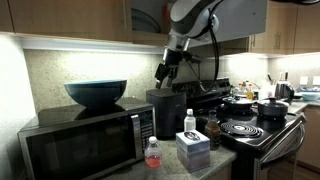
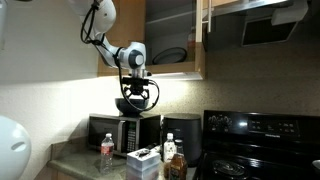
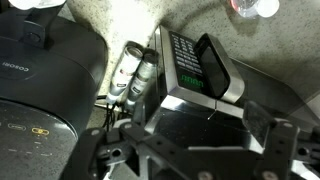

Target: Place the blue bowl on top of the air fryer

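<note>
hanging above the air fryer (image 1: 165, 112) in an exterior view, your gripper (image 1: 165, 72) carries nothing; the wrist view shows its fingers (image 3: 104, 150) spread wide, with only countertop items below. item: bowl (image 1: 96, 93), dark blue, upright, sitting on top of the microwave (image 1: 85, 140), not yet on the air fryer and apart from your gripper. item: air fryer, black and boxy, standing just beside the microwave on the stove side, its flat top bare; in the wrist view it fills the left edge (image 3: 35, 90). item: microwave, steel and black, at the counter's end by the wall; its control panel with a green display (image 3: 188, 70) shows in the wrist view. item: water bottle (image 1: 152, 152), in front of the microwave near the counter edge. item: box (image 1: 192, 148), light coloured, beside that bottle. item: white bottle (image 1: 189, 122), standing behind the box. item: stove (image 1: 262, 132), black, with coil burners and dark pots (image 1: 272, 108) on it. in an exterior view the arm (image 2: 110, 35) reaches down from the cabinets to your gripper (image 2: 136, 92), above the appliances.
</note>
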You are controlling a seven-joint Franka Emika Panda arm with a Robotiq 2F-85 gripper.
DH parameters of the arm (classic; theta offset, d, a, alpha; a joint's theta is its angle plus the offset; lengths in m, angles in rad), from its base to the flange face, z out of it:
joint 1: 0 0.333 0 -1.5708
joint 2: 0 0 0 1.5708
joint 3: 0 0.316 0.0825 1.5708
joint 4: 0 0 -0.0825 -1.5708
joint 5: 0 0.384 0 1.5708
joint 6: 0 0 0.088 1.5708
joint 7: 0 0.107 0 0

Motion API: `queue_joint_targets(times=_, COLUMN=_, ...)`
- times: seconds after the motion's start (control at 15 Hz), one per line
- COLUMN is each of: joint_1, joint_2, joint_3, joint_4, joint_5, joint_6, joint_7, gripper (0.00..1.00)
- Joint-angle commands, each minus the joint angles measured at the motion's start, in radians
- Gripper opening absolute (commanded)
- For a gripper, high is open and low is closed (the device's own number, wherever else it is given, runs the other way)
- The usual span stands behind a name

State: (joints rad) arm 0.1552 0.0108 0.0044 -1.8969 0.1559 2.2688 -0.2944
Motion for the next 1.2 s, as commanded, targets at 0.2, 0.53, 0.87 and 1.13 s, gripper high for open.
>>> queue_joint_targets(times=0.2, joint_1=-0.019, joint_2=0.066, joint_3=0.060, joint_4=0.094, joint_5=0.176, joint_6=0.101, joint_7=0.043, gripper=1.00)
queue_joint_targets(times=0.53, joint_1=0.000, joint_2=0.206, joint_3=0.076, joint_4=0.244, joint_5=-0.012, joint_6=0.260, joint_7=0.266, gripper=1.00)
queue_joint_targets(times=0.87, joint_1=-0.014, joint_2=0.212, joint_3=0.092, joint_4=0.244, joint_5=0.001, joint_6=0.244, joint_7=0.249, gripper=1.00)
queue_joint_targets(times=1.13, joint_1=-0.018, joint_2=0.263, joint_3=0.127, joint_4=0.310, joint_5=0.162, joint_6=0.316, joint_7=0.333, gripper=1.00)
